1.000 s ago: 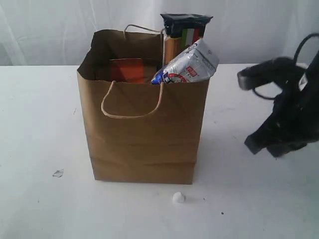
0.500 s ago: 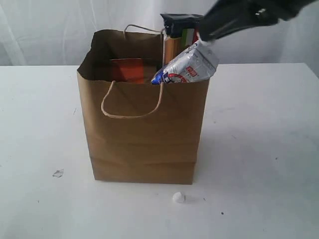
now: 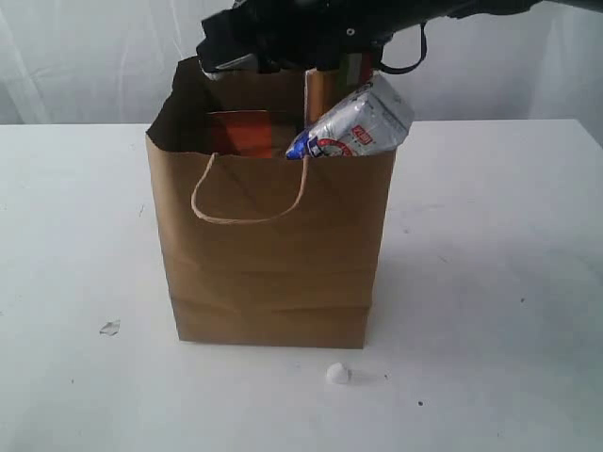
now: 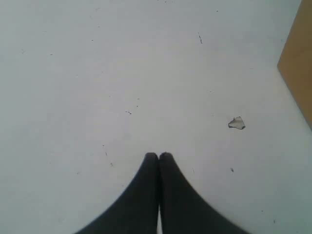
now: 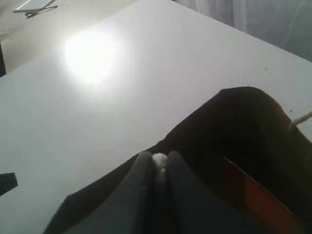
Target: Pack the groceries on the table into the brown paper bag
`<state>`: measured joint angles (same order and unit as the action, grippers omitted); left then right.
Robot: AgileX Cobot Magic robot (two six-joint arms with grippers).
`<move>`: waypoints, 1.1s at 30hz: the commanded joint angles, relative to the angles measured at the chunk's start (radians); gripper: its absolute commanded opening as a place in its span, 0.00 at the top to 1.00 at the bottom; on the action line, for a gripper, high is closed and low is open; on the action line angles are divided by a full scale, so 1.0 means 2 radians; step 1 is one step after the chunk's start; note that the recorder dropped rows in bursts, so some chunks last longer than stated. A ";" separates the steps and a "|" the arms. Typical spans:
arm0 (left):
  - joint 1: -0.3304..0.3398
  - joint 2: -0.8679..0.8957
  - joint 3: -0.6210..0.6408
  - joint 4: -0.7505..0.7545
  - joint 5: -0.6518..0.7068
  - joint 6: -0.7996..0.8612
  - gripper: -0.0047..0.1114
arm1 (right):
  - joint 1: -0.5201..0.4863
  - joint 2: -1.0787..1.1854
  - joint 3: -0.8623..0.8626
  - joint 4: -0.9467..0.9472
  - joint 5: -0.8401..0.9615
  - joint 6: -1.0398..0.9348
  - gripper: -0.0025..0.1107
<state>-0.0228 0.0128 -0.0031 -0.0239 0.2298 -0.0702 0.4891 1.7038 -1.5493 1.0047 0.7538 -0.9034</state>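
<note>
Right fingers (image 5: 140, 181) above brown paper bag (image 3: 273, 259)

Red and blue print on white-blue packet (image 3: 363, 122), blurred (nothing legible anywhere)

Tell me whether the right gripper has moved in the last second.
Yes. The right gripper swung from low right of the brown paper bag up and leftward, to above its open top.

right gripper (image 5: 159, 163): dark fingers close together, small white lump (image 5: 159, 158) showing between the tips | brown paper bag (image 5: 234, 122): open mouth just beyond the tips, shadowed inside, pouch with orange label (image 5: 253, 197) partly visible within, pale cord handle (image 5: 301, 117) at the rim | table (image 5: 73, 122): white, one bright glare patch
</note>
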 commanded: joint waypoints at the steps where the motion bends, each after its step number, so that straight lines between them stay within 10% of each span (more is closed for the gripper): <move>1: -0.001 -0.006 0.002 -0.002 0.001 0.000 0.96 | 0.004 0.008 -0.001 -0.047 -0.001 -0.004 0.74; 11: -0.001 -0.006 0.002 -0.002 0.001 0.000 0.96 | 0.004 -0.048 -0.001 -0.226 0.014 0.059 0.67; 22: -0.001 -0.006 0.002 -0.002 0.001 0.000 0.96 | 0.004 -0.109 0.002 -0.629 0.187 0.342 0.98; 33: -0.001 -0.006 0.002 -0.002 0.001 0.000 0.96 | 0.004 -0.196 0.029 -0.647 0.188 0.401 0.98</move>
<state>-0.0228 0.0043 -0.0031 -0.0239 0.2298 -0.0702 0.4985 1.3609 -1.5346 -0.2755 1.1376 -0.1162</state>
